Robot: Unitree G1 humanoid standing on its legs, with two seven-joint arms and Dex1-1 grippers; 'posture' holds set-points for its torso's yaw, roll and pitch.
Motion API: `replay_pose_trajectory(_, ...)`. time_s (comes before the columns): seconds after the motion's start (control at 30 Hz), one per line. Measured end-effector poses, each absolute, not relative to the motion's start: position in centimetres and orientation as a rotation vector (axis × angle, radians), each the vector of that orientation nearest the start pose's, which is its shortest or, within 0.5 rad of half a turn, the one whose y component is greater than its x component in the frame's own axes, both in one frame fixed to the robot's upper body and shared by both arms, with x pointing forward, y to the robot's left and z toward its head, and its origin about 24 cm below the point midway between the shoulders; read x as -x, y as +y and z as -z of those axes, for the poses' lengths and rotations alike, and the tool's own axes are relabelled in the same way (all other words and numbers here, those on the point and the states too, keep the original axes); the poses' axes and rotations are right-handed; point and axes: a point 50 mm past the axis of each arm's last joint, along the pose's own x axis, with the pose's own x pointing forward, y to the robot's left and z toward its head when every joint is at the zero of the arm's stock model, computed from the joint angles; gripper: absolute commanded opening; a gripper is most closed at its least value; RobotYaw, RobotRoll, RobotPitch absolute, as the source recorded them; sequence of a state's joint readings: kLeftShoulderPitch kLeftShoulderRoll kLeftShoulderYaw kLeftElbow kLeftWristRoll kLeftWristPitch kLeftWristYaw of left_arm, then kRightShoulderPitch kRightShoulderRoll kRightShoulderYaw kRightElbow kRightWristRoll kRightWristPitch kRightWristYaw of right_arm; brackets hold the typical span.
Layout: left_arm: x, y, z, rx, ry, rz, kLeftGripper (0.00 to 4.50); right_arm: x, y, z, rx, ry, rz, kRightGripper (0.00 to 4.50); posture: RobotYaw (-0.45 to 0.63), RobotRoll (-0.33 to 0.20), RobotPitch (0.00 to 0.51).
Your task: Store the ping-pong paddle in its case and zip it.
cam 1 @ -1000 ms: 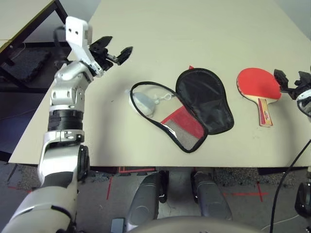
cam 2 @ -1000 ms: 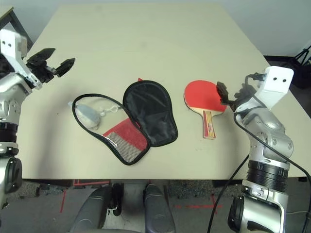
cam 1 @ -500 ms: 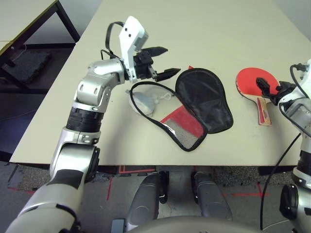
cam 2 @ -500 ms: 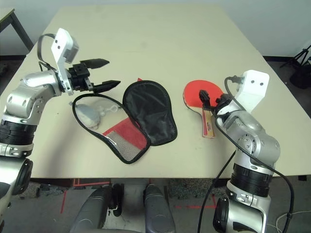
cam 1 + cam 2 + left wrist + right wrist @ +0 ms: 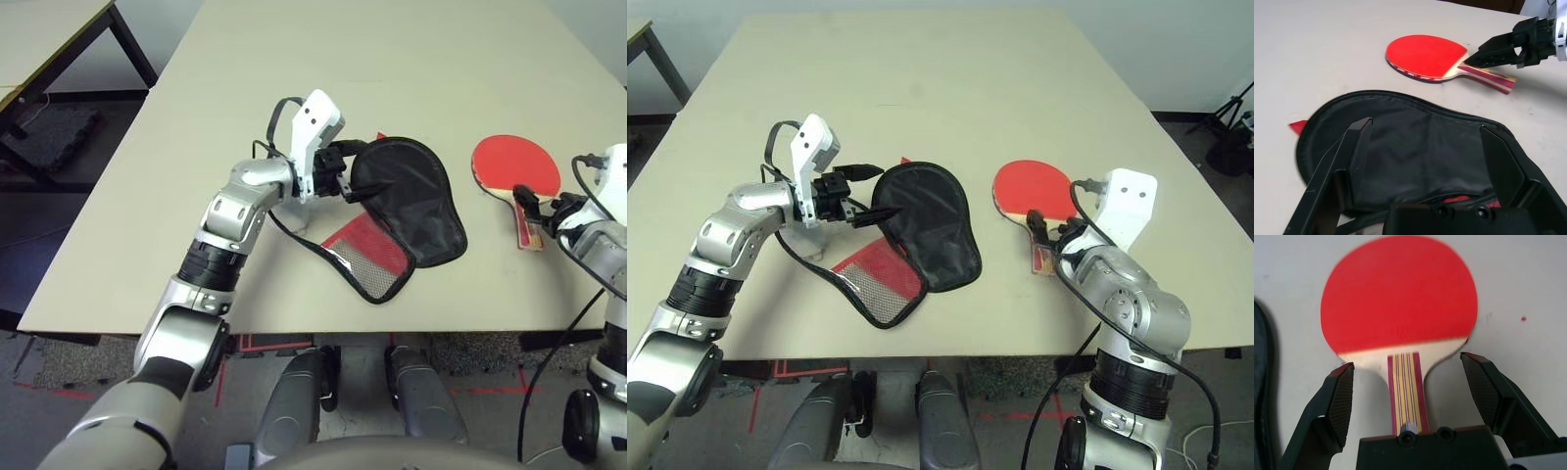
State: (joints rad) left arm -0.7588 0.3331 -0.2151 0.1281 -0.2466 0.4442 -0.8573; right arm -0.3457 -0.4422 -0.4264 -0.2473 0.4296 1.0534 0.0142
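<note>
Nothing stored yet: ping-pong paddle (image 5: 516, 166) on bench (image 5: 294, 59), case (image 5: 407, 201) unzipped mid-bench. Left hand (image 5: 870, 193) spread over case, right hand (image 5: 1408, 382) spread astride handle.

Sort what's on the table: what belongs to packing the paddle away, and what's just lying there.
Belongs to the job:
- ping-pong paddle, handle between the open right gripper fingers
- case, lying unzipped, open left gripper over its black lining

Just lying about:
- nothing else that I can make out

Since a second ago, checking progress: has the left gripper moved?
Yes. The left gripper, open, swung rightward from bare table to the case's open black flap.
</note>
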Motion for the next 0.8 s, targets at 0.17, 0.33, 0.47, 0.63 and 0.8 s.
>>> replay_pose_trajectory(0.17,-33.3,8.2,-18.1,-0.286,-0.004,1.123,4.5,-27.8,-26.8,-13.9,-0.084,0.356,0.152,4.49,-0.14,0.0,0.17)
replay_pose_trajectory(0.33,-33.3,8.0,-18.0,-0.282,-0.002,1.126,4.5,-27.9,-26.7,-12.9,-0.077,0.411,0.163,3.94,-0.13,0.0,0.168)
replay_pose_trajectory(0.47,-33.2,8.0,-18.0,-0.279,0.005,1.124,4.5,-27.9,-26.9,-12.5,-0.067,0.436,0.177,2.61,-0.12,0.0,0.168)
replay_pose_trajectory(0.63,-33.2,8.0,-18.2,-0.28,0.002,1.122,4.5,-28.0,-27.0,-12.4,-0.062,0.439,0.186,1.15,-0.12,0.0,0.168)
replay_pose_trajectory(0.8,-33.2,8.0,-18.2,-0.278,0.0,1.116,4.5,-28.1,-27.2,-12.4,-0.06,0.435,0.19,1.16,-0.12,0.0,0.168)
